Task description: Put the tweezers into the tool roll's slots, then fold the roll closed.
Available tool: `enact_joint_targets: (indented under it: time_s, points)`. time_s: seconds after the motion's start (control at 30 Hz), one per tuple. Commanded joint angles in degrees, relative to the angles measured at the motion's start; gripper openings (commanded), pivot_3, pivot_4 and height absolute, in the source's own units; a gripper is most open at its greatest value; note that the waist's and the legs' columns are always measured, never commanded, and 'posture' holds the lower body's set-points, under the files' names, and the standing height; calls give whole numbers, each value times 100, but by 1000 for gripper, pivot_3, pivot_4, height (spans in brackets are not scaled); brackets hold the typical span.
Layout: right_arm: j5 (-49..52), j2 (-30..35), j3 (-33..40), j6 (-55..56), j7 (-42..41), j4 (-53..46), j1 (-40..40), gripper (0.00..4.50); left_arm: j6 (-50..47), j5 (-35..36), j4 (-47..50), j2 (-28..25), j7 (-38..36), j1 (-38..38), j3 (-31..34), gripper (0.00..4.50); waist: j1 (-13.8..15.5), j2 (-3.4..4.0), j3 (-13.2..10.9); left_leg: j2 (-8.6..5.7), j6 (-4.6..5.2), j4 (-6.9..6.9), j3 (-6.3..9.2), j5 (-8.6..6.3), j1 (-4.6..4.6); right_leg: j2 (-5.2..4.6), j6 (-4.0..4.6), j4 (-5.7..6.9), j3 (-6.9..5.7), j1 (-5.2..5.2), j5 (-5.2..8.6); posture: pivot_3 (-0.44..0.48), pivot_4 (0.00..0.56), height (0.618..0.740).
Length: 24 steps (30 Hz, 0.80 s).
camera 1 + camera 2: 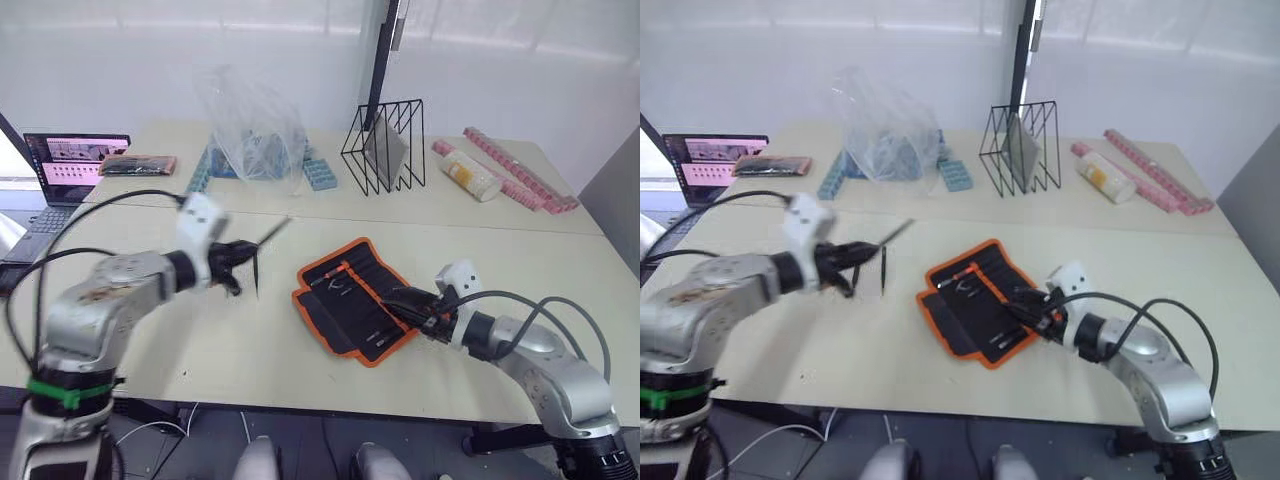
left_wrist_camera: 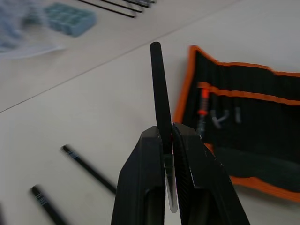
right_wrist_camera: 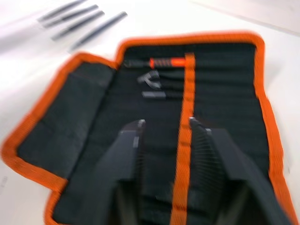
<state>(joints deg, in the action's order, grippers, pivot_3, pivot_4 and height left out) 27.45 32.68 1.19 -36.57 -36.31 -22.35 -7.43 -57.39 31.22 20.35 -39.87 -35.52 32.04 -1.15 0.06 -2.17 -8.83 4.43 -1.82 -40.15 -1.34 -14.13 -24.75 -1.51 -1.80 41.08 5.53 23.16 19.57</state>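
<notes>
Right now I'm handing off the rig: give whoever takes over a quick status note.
Left gripper: shut on one of the tweezers, lifted off the table.
Right gripper: open, over the tool roll, which lies unfolded.
Other tweezers lie loose on the table.
Done: one picked up.
Left: slot the held tweezers and the loose ones, then fold the roll closed.

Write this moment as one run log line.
left gripper: shut on tweezers | right gripper: open over tool roll | roll: unfolded

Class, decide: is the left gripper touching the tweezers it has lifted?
Touching. The left wrist view shows the left gripper with its fingers pressed against both sides of the tweezers.
</notes>
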Motion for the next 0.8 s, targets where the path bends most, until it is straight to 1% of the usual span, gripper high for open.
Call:
enact_joint_targets:
  time_s: [0.03, 0.07, 0.2, 0.37, 0.53, 0.8]
  points:
    - [-142, -102, 29, 136, 195, -127, 101, 246, -264, -31, -6, 105, -138, 449, -523, 0, -39, 0, 0, 0, 0, 2, 2, 0, 0, 2, 0, 1, 0, 0, 0, 0, 150, 684]
    - [-197, -161, 15, 155, 274, -122, 136, 22, -343, -35, -51, 154, -171, 556, -660, 0, -61, 0, 0, 1, 0, 4, 5, 0, 0, 5, 0, 1, 0, 1, 0, 0, 150, 684]
    - [-502, -492, -44, 376, 649, -22, 366, 22, -951, 75, -90, 366, -289, 999, -1246, 0, -78, 1, -1, -1, 0, 5, 14, 0, -1, 8, 0, 1, 0, -2, 0, 0, 150, 684]
    - [-775, -825, -125, 399, 998, 216, 432, 22, -1375, 80, -294, 438, -389, 1249, -1528, 0, -91, 5, -3, -3, -2, 4, 16, 2, -4, 8, 0, 1, 0, 1, 0, 0, 150, 684]
    - [-1001, -893, -292, 302, 1130, 304, 563, 22, -1695, 23, -598, 546, -383, 1555, -1684, 0, -79, 8, -4, -5, -3, 0, 22, 3, -3, 8, 0, 1, -1, -4, 0, 0, 150, 684]
    - [-1194, -1043, -479, 309, 1267, 260, 688, 22, -1880, -193, -850, 474, -507, 1959, -2279, 0, -83, 9, -3, -7, -3, -1, 30, 3, -1, 9, -1, 1, -2, -10, 1, 0, 150, 684]
